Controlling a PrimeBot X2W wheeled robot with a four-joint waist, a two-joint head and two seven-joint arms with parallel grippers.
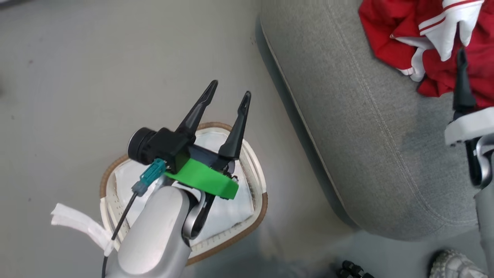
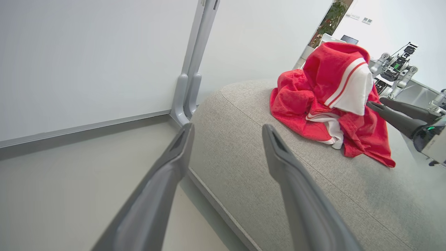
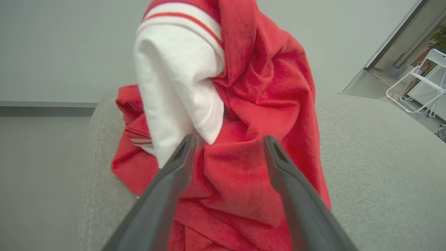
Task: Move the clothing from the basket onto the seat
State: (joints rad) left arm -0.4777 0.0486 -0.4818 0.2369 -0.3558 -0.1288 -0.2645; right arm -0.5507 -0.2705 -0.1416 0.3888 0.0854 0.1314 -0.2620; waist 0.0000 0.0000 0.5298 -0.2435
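The red clothing (image 1: pixel 389 31) with white trim lies heaped on the grey seat (image 1: pixel 347 135), at its far right. In the right wrist view the clothing (image 3: pixel 264 87) rises just beyond my right gripper (image 3: pixel 228 139), whose fingers stand apart with the cloth loose between their tips. My left gripper (image 1: pixel 230 88) hangs open and empty above the white basket (image 1: pixel 262 208) with the brown rim, on the floor left of the seat. In the basket I see just its white liner (image 1: pixel 231 216). The left wrist view shows the left gripper (image 2: pixel 227 128), the seat (image 2: pixel 244 146) and the clothing (image 2: pixel 313 97).
A white fabric strip (image 1: pixel 77 224) hangs from my left arm's cable, by the basket's left side. A person's shoe (image 1: pixel 453 264) is at the bottom right by the seat's near edge. A grey partition post (image 2: pixel 190 87) meets the floor behind the seat. A white folding chair (image 3: pixel 421 87) stands farther off.
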